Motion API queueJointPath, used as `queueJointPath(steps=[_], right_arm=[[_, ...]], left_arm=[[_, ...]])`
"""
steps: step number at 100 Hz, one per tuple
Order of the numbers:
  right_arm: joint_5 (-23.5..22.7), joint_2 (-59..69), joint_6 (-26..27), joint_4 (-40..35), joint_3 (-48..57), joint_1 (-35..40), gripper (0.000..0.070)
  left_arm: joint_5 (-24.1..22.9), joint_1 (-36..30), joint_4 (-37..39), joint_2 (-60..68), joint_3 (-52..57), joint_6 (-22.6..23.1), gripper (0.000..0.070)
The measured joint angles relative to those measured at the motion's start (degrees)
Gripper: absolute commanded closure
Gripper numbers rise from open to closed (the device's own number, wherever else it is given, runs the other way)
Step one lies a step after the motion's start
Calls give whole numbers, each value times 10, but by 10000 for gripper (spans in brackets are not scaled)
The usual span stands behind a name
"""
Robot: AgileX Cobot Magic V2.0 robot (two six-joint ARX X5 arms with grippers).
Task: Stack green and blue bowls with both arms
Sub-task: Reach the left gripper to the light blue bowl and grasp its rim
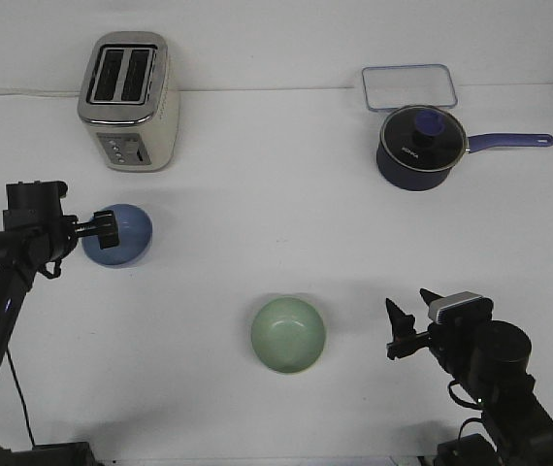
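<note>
Two bowls sit well apart on the white table (257, 194): the blue bowl (121, 236) out on the left below the toaster (128, 99), the green bowl (288, 334) near the front, right way up with its hollow showing. The left gripper (108, 230) is at the blue bowl's rim, its dark fingers crossing the edge; from where I stand I cannot tell whether the jaws are pressed onto the rim or open and clear of it. The blue bowl also seems right way up, its hollow toward us (hard to be sure from this angle).

The right gripper (407, 330) waits beside the green bowl, clear of it, jaws spread and holding nothing.

As I read it, the step in hand is securing the blue bowl so it can be carried over. To do that well, the left arm wants a firm bite on the rim, one finger inside and one outside, before any lift, then a straight rise so the bowl does not swing. The right arm could steady the green bowl by its right edge. The saucepan (420, 148) and the clear lidded container (408, 86) stand far back, out of the path.
</note>
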Motion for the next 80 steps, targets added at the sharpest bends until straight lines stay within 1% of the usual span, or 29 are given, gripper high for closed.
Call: queueJointPath(steps=[8,26,43,51,59,62,66,67,68,69,76,79,80], right_arm=[[0,0,0,0,0,0,236],[0,0,0,-8,0,0,236],[-1,0,0,-9,0,0,236],[-1,0,0,-9,0,0,236],[-1,0,0,-9,0,0,236],[-1,0,0,-9,0,0,236],[-1,0,0,-9,0,0,236],[-1,0,0,-9,0,0,236],[-1,0,0,-9,0,0,236],[-1,0,0,-9,0,0,236],[-1,0,0,-9,0,0,236],[-1,0,0,-9,0,0,236],[-1,0,0,-9,0,0,236]], left_arm=[[0,6,-13,34,23,7,34],[3,19,-10,92,33,17,34],[35,30,-8,142,33,21,36],[40,30,-2,160,33,23,37],[45,30,0,174,33,23,56],[45,30,0,180,33,23,105],[45,30,0,185,33,24,193],[45,30,0,186,33,25,239],[45,30,0,188,33,25,258],[45,30,0,188,33,25,316],[45,30,1,192,33,27,612],[45,30,1,192,33,27,700],[45,30,2,192,33,27,700]])
